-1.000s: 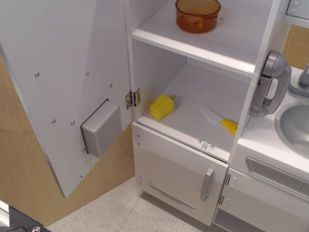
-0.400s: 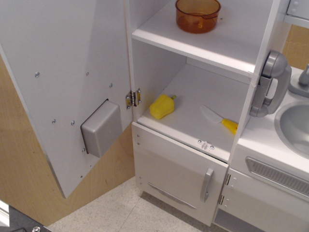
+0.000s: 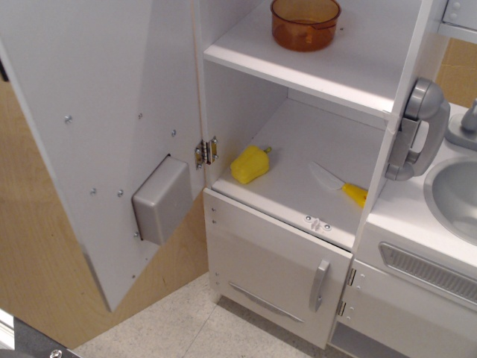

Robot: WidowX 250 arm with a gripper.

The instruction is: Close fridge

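Observation:
The fridge is the tall white cabinet with white shelves (image 3: 320, 67) inside. Its big door (image 3: 112, 112) stands wide open to the left, inner face toward me, with the grey dispenser box (image 3: 160, 200) on it and a metal hinge (image 3: 206, 151) at the cabinet edge. A thin dark sliver (image 3: 2, 71) shows at the left frame edge behind the door's outer edge; it looks like part of my gripper, and the rest is hidden by the door.
An orange bowl (image 3: 305, 22) sits on the upper shelf. A yellow pepper (image 3: 250, 164) and a yellow-handled knife (image 3: 339, 184) lie on the lower shelf. Below is a smaller white door (image 3: 268, 268). A grey phone (image 3: 417, 130) and sink (image 3: 455, 195) are at right.
The big door has swung a little to the right, toward the cabinet. The dark sliver has appeared at the left edge behind it.

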